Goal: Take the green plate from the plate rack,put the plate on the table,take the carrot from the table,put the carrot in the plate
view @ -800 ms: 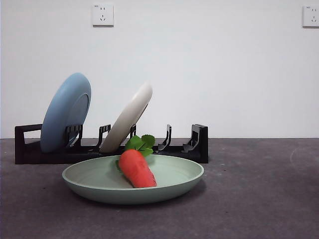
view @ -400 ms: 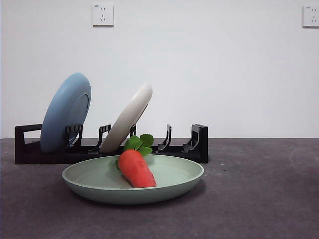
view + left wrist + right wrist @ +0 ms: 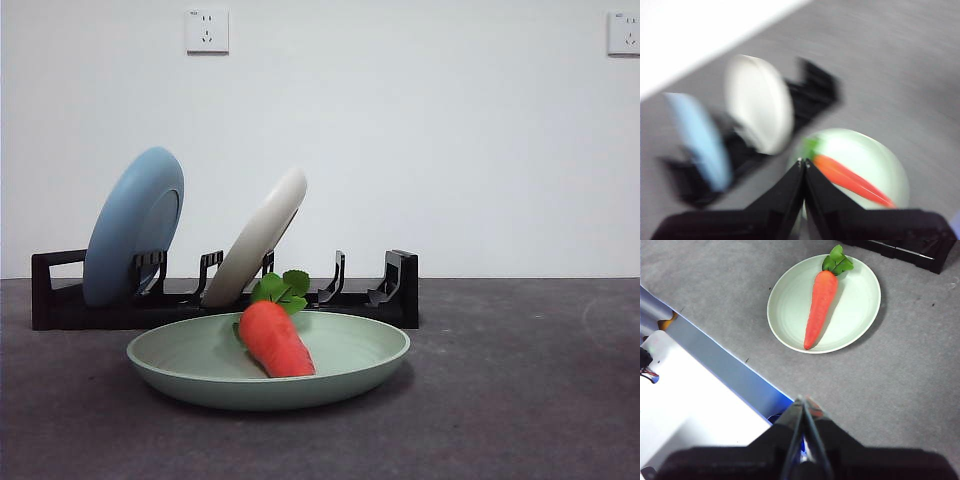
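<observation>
The green plate [image 3: 340, 355] lies flat on the table [image 3: 520, 400] in front of the plate rack [image 3: 395, 290]. The carrot [image 3: 272, 338] lies in the plate, leaves toward the rack. The right wrist view shows the plate [image 3: 857, 305] with the carrot [image 3: 819, 302] in it. The blurred left wrist view shows the plate [image 3: 875, 160], the carrot [image 3: 847, 177] and the rack [image 3: 815, 92]. My left gripper [image 3: 802, 161] is shut and empty, high above the plate. My right gripper [image 3: 802, 400] is shut and empty, away from the plate. Neither gripper shows in the front view.
A light blue plate [image 3: 132, 240] and a cream-white plate [image 3: 258, 238] lean in the rack. In the right wrist view a white and blue edge [image 3: 715, 375] borders the table near my right gripper.
The things have not moved. The front view has shifted by a pixel or two. No arm shows in it.
</observation>
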`<move>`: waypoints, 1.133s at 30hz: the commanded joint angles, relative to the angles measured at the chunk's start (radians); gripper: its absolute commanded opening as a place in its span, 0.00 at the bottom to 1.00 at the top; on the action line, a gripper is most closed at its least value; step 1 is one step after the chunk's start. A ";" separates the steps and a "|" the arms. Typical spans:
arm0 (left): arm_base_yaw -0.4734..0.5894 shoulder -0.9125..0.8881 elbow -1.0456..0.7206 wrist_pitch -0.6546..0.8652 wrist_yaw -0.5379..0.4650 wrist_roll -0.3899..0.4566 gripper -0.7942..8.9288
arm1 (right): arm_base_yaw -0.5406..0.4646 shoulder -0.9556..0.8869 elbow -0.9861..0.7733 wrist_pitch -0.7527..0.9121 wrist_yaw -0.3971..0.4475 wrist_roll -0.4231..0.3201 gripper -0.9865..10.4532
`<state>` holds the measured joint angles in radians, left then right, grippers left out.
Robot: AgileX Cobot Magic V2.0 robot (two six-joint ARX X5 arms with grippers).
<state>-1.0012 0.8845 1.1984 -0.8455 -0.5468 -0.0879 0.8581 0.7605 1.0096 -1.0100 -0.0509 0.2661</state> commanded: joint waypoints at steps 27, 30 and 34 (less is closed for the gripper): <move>0.973 -0.683 -0.990 0.890 0.402 0.139 0.08 | 0.003 -0.004 -0.004 0.006 0.002 -0.002 0.09; 0.998 -0.714 -1.054 0.889 0.425 0.137 0.08 | 0.003 -0.004 -0.004 0.006 0.002 -0.002 0.09; 1.009 -0.759 -1.129 0.888 0.425 0.136 0.08 | 0.003 -0.004 -0.004 0.006 0.002 -0.002 0.09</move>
<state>0.0032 0.1371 0.0860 0.0319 -0.1261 0.0582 0.8581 0.7586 1.0096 -1.0096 -0.0505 0.2661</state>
